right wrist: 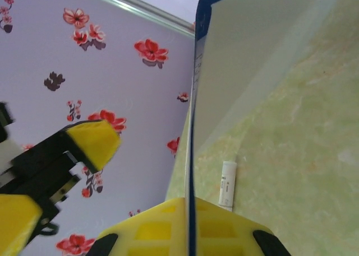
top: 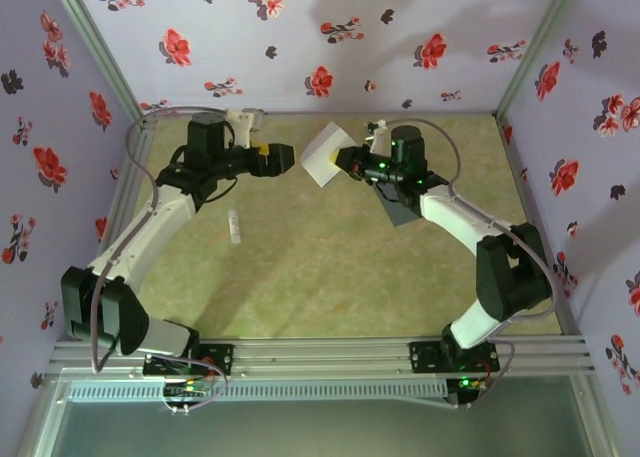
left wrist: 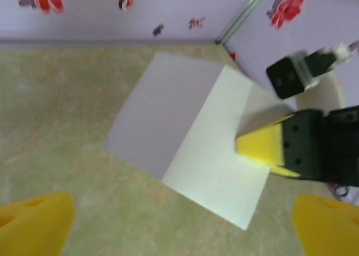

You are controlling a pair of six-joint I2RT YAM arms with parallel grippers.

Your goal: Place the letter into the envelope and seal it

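Working outward from the arm bases: the white stick is seen lying on the table on the left arm's side, well apart from everything else. Its label cannot be read, so its purpose is not confirmed. Further back on the right, the envelope is laid flat and largely covered by the right arm. Flap state and mouth direction cannot be made out. Risk as judged: it gets dragged when that arm swings, and insertion is then aimed at the wrong spot. Beyond it, the letter is held in the air near the far wall, with the right gripper clenched on one edge of it. With a single-edge pinch, sag, pivot or slip in the pads is to be expected. The left gripper is spread fully wide with nothing in it, just beside the letter's free edge and not touching. If the sheet is let go before that side is closed, it is dropped; if closed off-centre, it is creased. A tonal break across the sheet in the left wrist view may be a fold or only a bend.
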